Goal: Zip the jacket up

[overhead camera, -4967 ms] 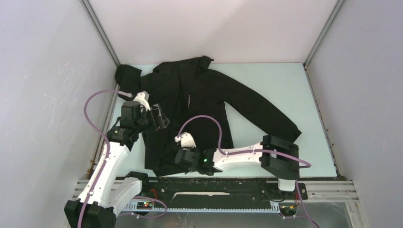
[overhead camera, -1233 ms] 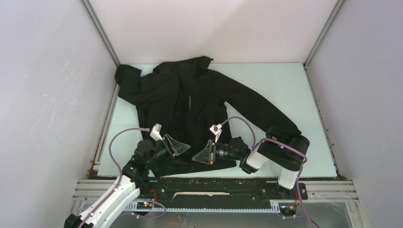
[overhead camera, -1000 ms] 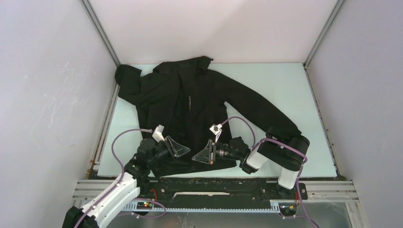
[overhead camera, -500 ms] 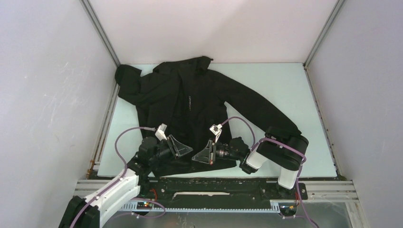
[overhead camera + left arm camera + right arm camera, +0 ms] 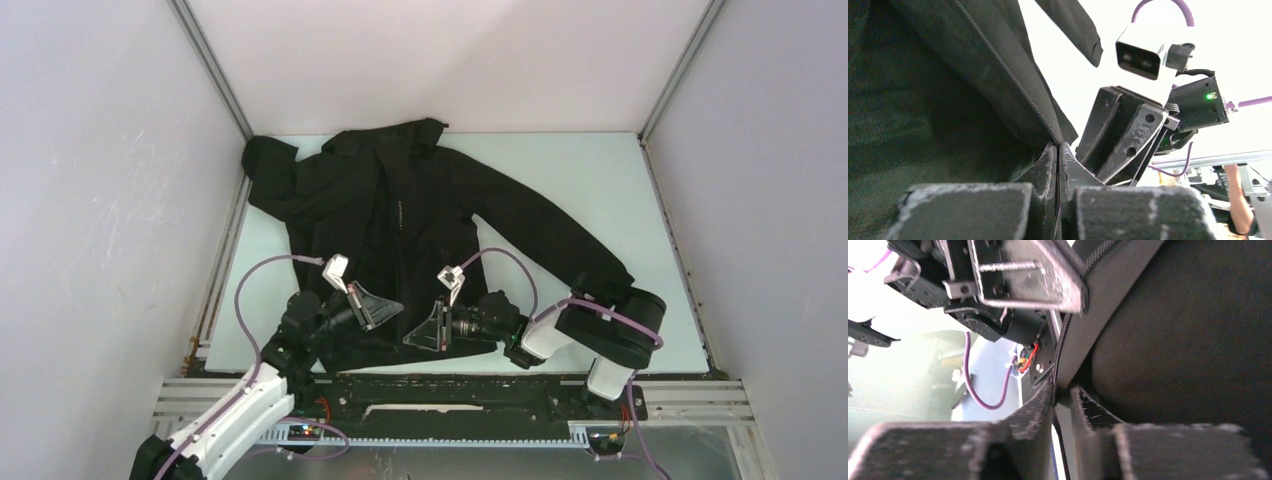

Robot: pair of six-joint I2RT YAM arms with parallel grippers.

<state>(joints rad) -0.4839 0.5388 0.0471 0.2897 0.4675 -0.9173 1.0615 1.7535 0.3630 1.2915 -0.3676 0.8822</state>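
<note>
The black jacket (image 5: 420,200) lies spread on the pale table, front open, its collar at the far end. Both grippers meet at its near hem. In the left wrist view my left gripper (image 5: 1058,148) is shut on the jacket's zipper edge, and the teeth (image 5: 1013,82) run up from between its fingers. In the right wrist view my right gripper (image 5: 1062,390) stands slightly open, with the same zipper edge (image 5: 1063,340) hanging in the narrow gap. From above, the left gripper (image 5: 397,310) and right gripper (image 5: 408,340) face each other, almost touching.
The pale green table (image 5: 600,180) is boxed in by white walls on three sides. A metal rail (image 5: 450,390) runs along the near edge by the arm bases. Purple cables (image 5: 265,275) loop over both arms. One jacket sleeve (image 5: 560,245) reaches toward the right arm.
The left gripper has shut on the zipper edge. The right gripper, shut before, has parted a little and risen slightly. Five seconds ago the left arm was elsewhere over the jacket.
</note>
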